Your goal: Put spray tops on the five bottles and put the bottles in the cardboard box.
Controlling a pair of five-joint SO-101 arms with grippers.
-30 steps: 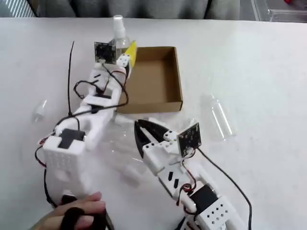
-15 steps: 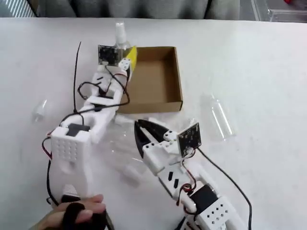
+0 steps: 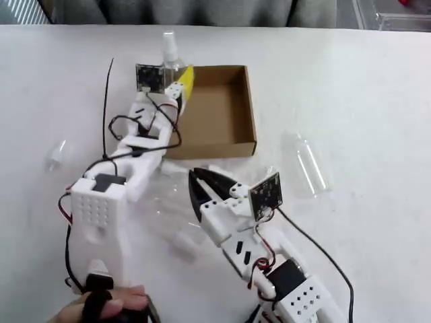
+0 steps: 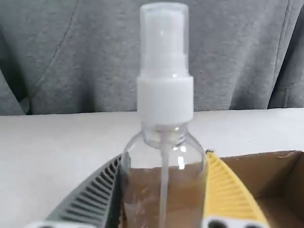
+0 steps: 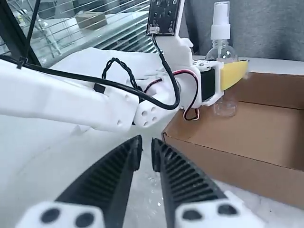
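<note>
A clear bottle [image 3: 170, 52] with a white spray top [image 4: 165, 71] stands upright in my left gripper [image 3: 176, 75], which is shut on it at the far left corner of the cardboard box [image 3: 222, 114]. In the left wrist view a grey finger [image 4: 95, 202] and a yellow finger [image 4: 227, 194] clasp the bottle [image 4: 164, 185]. My right gripper [image 3: 202, 185], black, rests low on the table in front of the box. Its fingers [image 5: 118, 175] stand nearly together with a thin slit and nothing between them. In the right wrist view it faces the box [image 5: 256, 133] and the held bottle [image 5: 223, 47].
A clear bottle without a top [image 3: 310, 165] lies right of the box. A small clear spray part [image 3: 55, 156] lies at the far left. More clear plastic pieces [image 3: 178, 235] lie between the two arms. A person's hand [image 3: 101, 306] holds the left arm's base.
The left arm has swung a little to the right, carrying the bottle closer to the box's corner. The hand at its base has slid lower. The right arm has not moved.
</note>
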